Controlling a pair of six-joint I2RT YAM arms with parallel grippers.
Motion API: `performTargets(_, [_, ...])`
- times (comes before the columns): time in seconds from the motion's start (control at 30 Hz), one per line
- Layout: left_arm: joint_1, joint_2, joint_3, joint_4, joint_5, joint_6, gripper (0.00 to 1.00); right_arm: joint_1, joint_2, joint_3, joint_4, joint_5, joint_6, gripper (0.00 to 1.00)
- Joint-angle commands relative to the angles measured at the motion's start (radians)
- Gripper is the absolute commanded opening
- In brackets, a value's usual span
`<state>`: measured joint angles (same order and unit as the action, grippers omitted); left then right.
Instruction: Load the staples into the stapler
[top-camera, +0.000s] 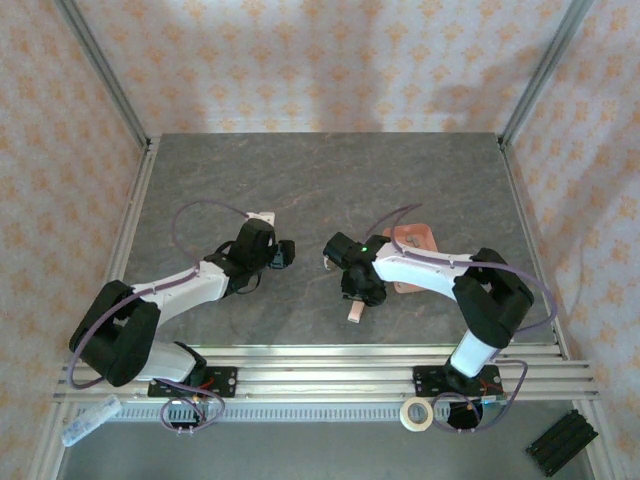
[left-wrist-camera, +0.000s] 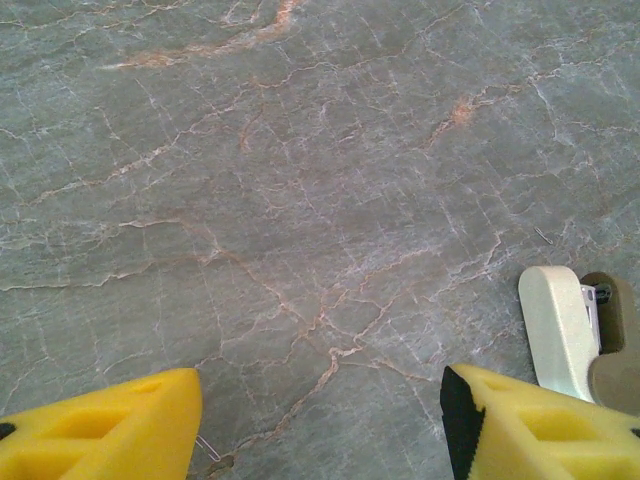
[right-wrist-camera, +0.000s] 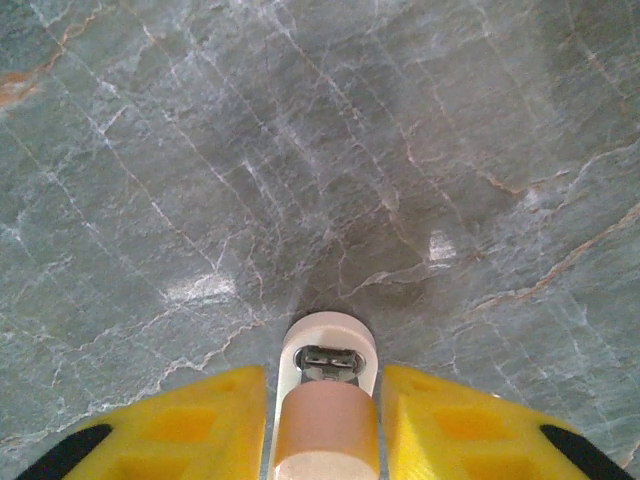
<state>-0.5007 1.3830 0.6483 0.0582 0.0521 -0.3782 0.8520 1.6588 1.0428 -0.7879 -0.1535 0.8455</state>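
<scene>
Top view, with 12 o'clock being the far edge. I'm seeing the left gripper (top-camera: 288, 252) hanging over mid-table (top-camera: 330, 180), nothing between its fingers, and the right gripper (right-wrist-camera: 325, 375) sitting near it at 3 o'clock. The stapler (right-wrist-camera: 322, 425) is sitting between the right gripper's fingers, touching both, its nose poking out ahead. In the left wrist view another stapler is showing at 4 o'clock. The held stapler's end is showing at the right gripper's 6 o'clock. A shallow tray (top-camera: 418, 243) is lying at its 2 o'clock, partly under the forearm. A tape roll (top-camera: 416, 413) is resting off the table, at 8 o'clock of the right arm's base (top-camera: 462, 382).
</scene>
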Motion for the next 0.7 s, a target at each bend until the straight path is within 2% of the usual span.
performTargets(0.0, [-0.012,0.016,0.025,0.017,0.004,-0.021,0.65,-0.010,0.004,-0.020,0.011,0.032,0.008,0.34])
performTargets(0.1, [-0.015,0.017,0.027,0.015,0.005,-0.021,0.64,-0.013,0.012,-0.026,0.019,0.029,0.002,0.32])
performTargets(0.27, [-0.018,0.008,0.037,-0.010,0.020,-0.021,0.64,-0.013,-0.007,-0.034,0.018,0.060,-0.012,0.19])
performTargets(0.33, [-0.018,-0.004,0.048,-0.023,0.062,-0.022,0.63,-0.014,-0.055,-0.043,0.033,0.097,-0.053,0.16])
performTargets(0.47, [-0.018,-0.019,0.083,-0.035,0.233,-0.038,0.63,-0.014,-0.215,-0.094,0.137,0.196,-0.272,0.12])
performTargets(0.57, [-0.019,-0.001,0.100,-0.003,0.388,-0.088,0.63,-0.015,-0.380,-0.196,0.326,0.200,-0.525,0.09])
performTargets(0.67, [-0.018,0.031,0.096,0.088,0.541,-0.173,0.55,-0.029,-0.552,-0.333,0.530,0.142,-0.770,0.03])
